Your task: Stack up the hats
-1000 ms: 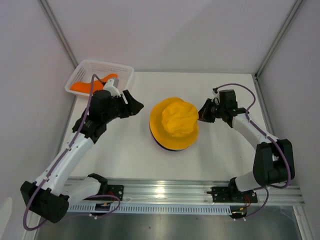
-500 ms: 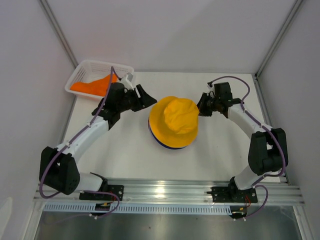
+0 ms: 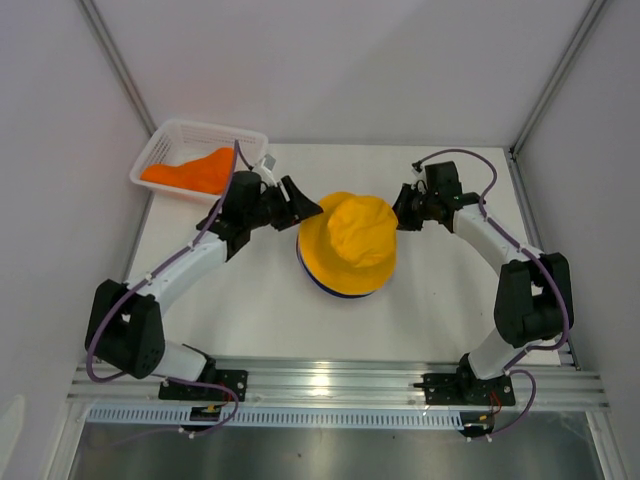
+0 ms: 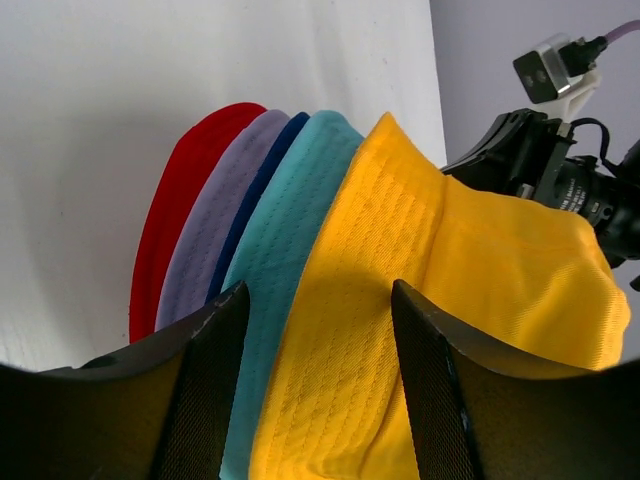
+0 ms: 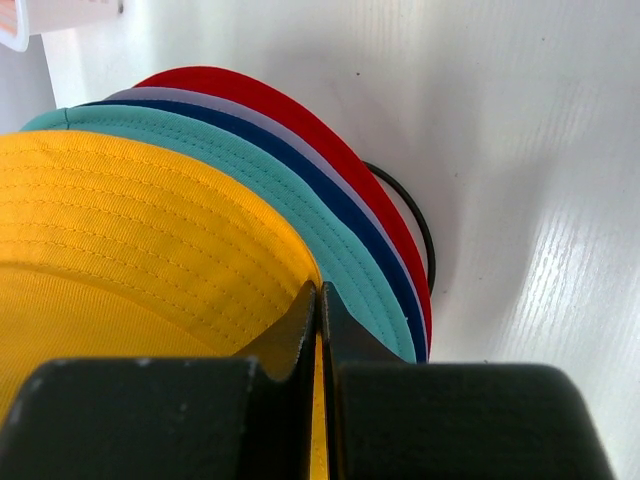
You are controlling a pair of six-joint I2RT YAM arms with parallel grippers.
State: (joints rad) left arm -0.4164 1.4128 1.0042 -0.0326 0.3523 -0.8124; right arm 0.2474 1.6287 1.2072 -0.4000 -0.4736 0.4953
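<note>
So, hats (image 3: 350, 240): 5 stacked, 1 sep.

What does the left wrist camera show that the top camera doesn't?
Only the left wrist view: the red hat, lilac hat and teal hat, brims fanned out beneath the top one. Only the top view: the orange hat lying in the white basket at the table's far left corner. Both: the yellow hat on top, a sliver of the dark blue hat under it, the open left gripper beside the stack, and the right gripper shut at the yellow brim's opposite side.
</note>
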